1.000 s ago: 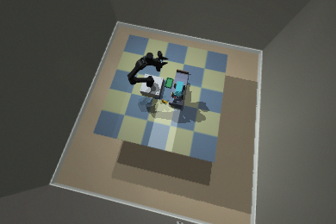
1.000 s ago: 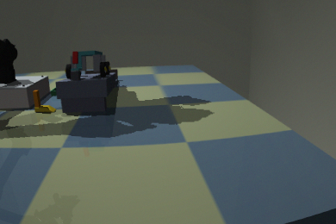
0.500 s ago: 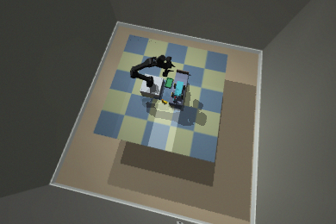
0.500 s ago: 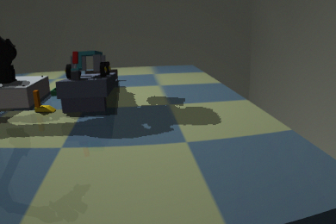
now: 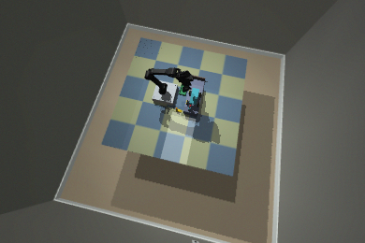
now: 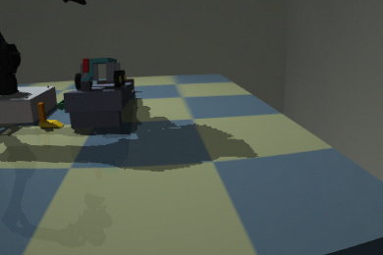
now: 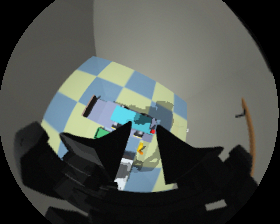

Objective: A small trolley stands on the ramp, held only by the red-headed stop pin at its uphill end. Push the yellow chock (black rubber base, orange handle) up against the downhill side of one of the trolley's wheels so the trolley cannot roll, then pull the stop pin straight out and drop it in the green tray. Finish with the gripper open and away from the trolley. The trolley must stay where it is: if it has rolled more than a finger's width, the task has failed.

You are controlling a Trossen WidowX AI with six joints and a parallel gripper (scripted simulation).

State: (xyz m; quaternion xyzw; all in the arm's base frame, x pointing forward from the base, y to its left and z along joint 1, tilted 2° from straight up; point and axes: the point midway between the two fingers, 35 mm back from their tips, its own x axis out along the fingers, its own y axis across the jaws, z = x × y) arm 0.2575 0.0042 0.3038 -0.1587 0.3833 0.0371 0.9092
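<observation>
The teal trolley stands on the grey ramp. The red head of the stop pin shows at the trolley's end nearest the exterior camera. The yellow chock stands on the checkered floor beside the ramp, its orange handle upright. The green tray lies beside the ramp. My gripper is partly open and empty, high above the ramp and trolley. Wheel contacts are too small to judge.
The white box under the arm's base stands beside the tray and chock. A dark brown end board rises at the ramp's far end. The arm reaches over from the base.
</observation>
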